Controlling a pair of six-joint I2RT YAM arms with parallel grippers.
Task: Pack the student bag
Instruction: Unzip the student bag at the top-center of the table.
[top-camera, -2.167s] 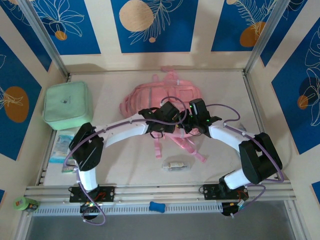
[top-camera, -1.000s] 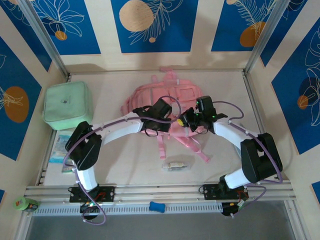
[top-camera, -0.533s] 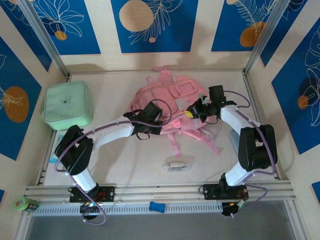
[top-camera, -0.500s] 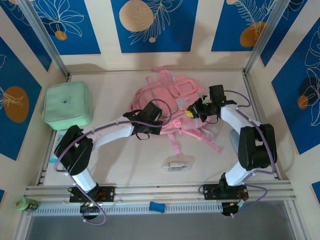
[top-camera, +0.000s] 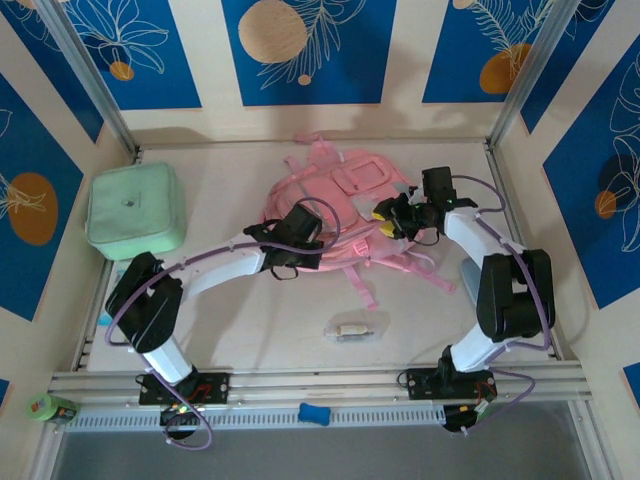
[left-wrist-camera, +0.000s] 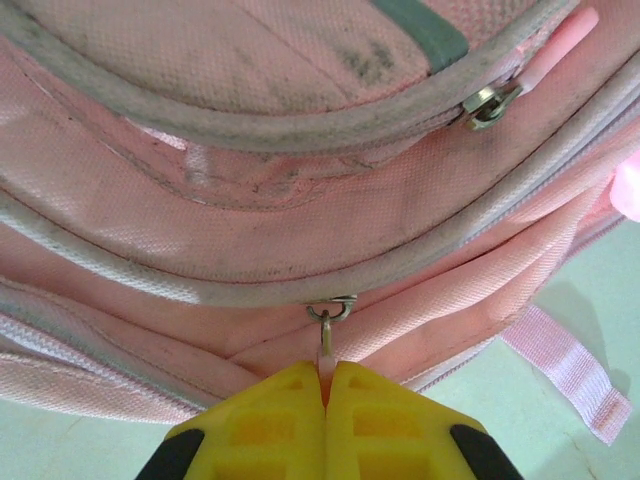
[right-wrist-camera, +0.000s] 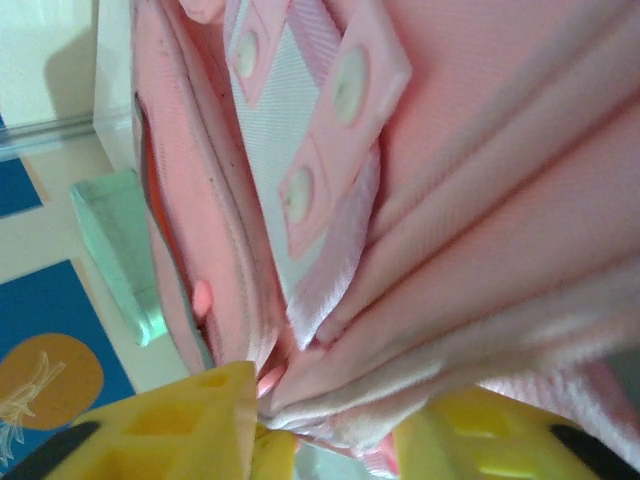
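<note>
place: robot lab booth | cue: aluminium frame rails (top-camera: 320, 383); blue leaf-print wall panels (top-camera: 300, 55)

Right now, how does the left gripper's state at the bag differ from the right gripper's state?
The left gripper pinches a thin zipper pull, fingers almost touching; the right gripper is open and empty at a thick fabric fold of the bag, fingers well apart. The left gripper is at the bag's near left edge, the right gripper at its right side. Both have yellow fingers; only the left one is shut.
</note>
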